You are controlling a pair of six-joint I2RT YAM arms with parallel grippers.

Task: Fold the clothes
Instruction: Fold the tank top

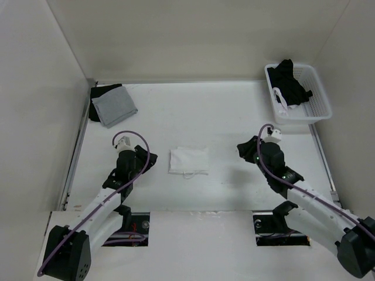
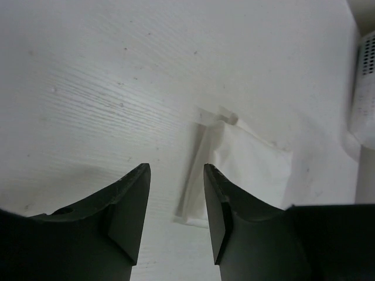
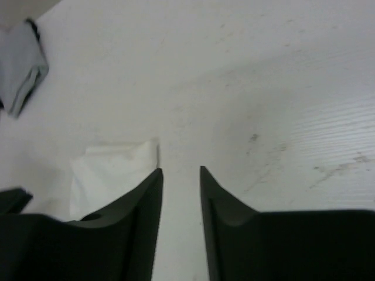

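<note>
A: Which step?

B: Looks like the fold is done or nearly so, judging by the layout. The white garment (image 1: 188, 160) lies as a small flat rectangle mid-table, between the two arms. One strap loop (image 1: 188, 174) pokes out at its near edge.

A: Jaws?

B: Left gripper (image 2: 176, 170): jaws partly apart, bare table (image 1: 234, 117) between them, holding nothing. Right gripper (image 3: 180, 171): same, a narrowish gap, empty. They sit one on each side of the garment, neither touching it.

A: Next move?

B: A guess: one more fold, or the arms back off. Another fold calls for a low pinch on a thin edge without dragging the stack. The loose strap may want tucking.

A: View differences?

B: Only the top view shows both arms. The basket (image 1: 319, 111) of black garments (image 1: 290, 82) is at far right, and the left wrist view catches part of it too. The grey cloth (image 1: 114, 105) is at far left, and the right wrist view catches it too. The left wrist view shows the garment's layered fold edge. The jaw gaps read clearly only from the wrist views; from the top they are too small to tell.
</note>
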